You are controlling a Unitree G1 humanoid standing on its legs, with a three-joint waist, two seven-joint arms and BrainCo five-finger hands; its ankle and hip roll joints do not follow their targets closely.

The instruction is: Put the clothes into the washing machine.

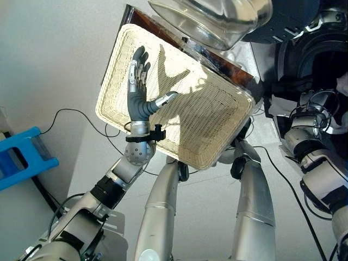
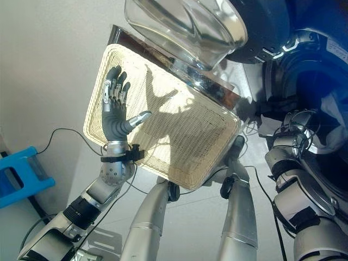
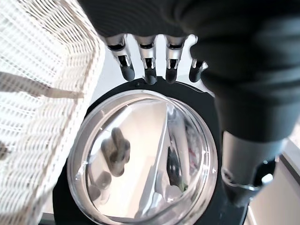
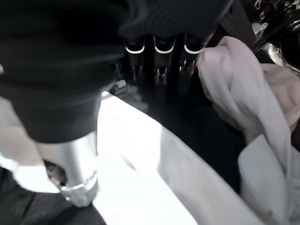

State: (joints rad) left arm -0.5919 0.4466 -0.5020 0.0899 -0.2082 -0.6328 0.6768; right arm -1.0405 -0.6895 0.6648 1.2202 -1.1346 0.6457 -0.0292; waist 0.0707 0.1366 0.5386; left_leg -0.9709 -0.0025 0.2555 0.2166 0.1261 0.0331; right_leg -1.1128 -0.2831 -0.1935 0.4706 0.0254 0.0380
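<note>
Left hand (image 1: 140, 89): fingers straight and spread, holding nothing, raised over the empty wicker basket (image 1: 217, 130). Right hand (image 4: 154, 56): fingers reach into the dark washing machine drum (image 4: 187, 117), spread open, holding nothing. Pale pink clothes (image 4: 243, 103) lie inside beside them. Glass door (image 3: 140, 159) hangs open, partly cut off.

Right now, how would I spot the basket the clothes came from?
Find the washing machine's round glass door, swung open at the top. Just below it on a brown wooden stand lies the basket, a pale woven rectangular tray with nothing in it. The left hand hovers open over its corner; nothing else nearby is wicker.
</note>
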